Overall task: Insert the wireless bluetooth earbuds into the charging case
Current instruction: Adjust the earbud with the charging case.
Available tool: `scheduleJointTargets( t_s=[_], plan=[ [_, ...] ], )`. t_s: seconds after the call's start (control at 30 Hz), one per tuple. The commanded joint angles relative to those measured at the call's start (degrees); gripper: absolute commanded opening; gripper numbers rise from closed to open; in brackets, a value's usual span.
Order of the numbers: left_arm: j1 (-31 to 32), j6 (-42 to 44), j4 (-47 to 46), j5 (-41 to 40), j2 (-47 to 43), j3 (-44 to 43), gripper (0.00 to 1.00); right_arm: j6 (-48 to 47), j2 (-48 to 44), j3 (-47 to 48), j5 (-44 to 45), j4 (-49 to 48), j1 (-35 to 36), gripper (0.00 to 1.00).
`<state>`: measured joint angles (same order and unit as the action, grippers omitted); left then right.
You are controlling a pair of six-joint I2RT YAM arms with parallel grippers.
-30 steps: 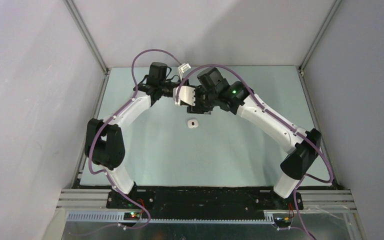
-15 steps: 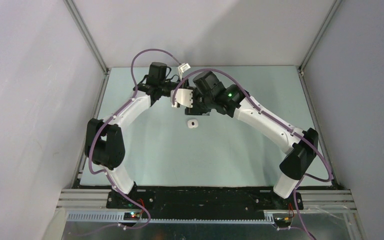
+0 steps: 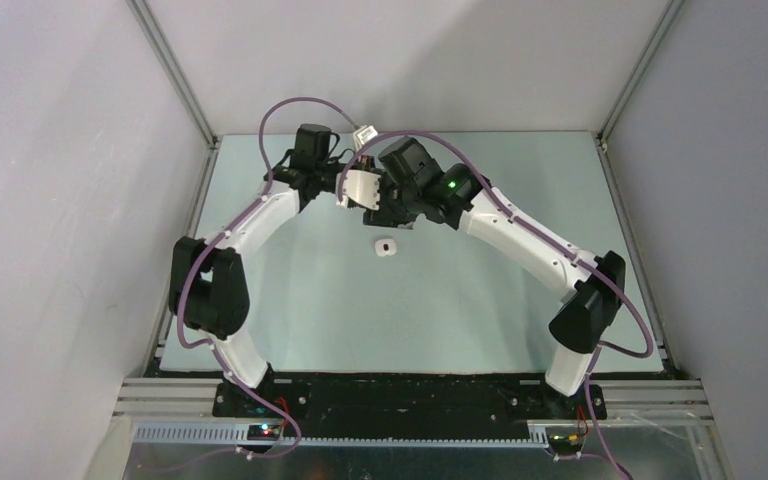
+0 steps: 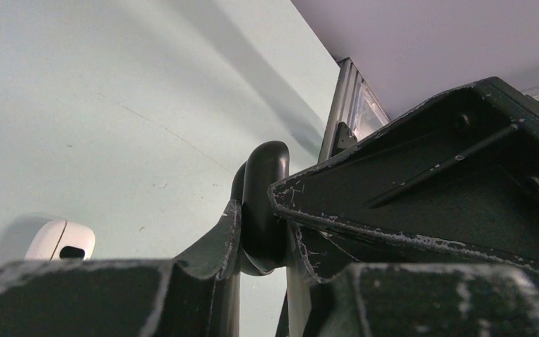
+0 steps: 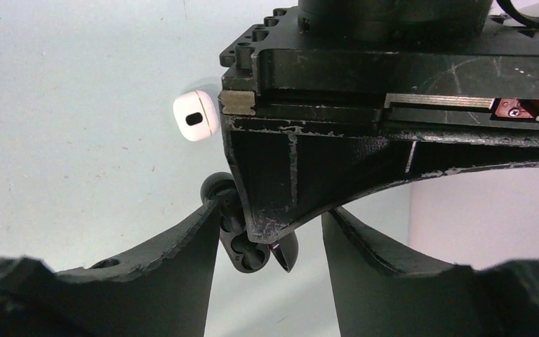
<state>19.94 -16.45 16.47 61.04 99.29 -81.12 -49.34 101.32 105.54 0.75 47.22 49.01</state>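
Note:
My left gripper (image 4: pixel 261 235) is shut on a black charging case (image 4: pixel 265 182) and holds it above the table at the back centre. In the right wrist view the black case (image 5: pixel 249 251) hangs open, with its figure-eight wells and lid (image 5: pixel 288 254) showing below one of the left gripper's fingers (image 5: pixel 288 175). My right gripper (image 5: pixel 272 217) is open, its fingers on either side of the case and that finger, the left one close against the case. I cannot make out any earbuds. In the top view the two grippers (image 3: pixel 352 188) (image 3: pixel 388 212) meet and hide the black case.
A small white case (image 3: pixel 386 246) with a dark slot lies on the pale green table (image 3: pixel 480 300), just in front of the grippers; it also shows as the white case (image 5: pixel 195 117) (image 4: pixel 60 241) in both wrist views. Grey walls enclose the table on three sides.
The right arm has swung a little to the left, and the left gripper with the black case has hardly moved. The white case has not moved.

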Motion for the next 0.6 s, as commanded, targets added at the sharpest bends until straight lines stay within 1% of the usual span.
scheduleJointTargets(
  t_s=[0.0, 0.2, 0.57],
  plan=[
    [1.22, -0.7, -1.22, 4.71, -1.4, -1.76, 0.0, 2.59, 1.83, 3.37, -2.62, -2.36, 0.58, 0.6],
    [1.14, -0.69, -1.2, 4.71, -1.26, -1.91, 0.0, 3.0, -0.21, 3.16, -4.63, -0.79, -0.48, 0.6],
    [1.06, -0.95, -1.24, 4.59, -1.13, -1.99, 0.0, 1.12, -1.87, 0.95, -3.58, -0.41, -2.51, 0.6]
  ],
)
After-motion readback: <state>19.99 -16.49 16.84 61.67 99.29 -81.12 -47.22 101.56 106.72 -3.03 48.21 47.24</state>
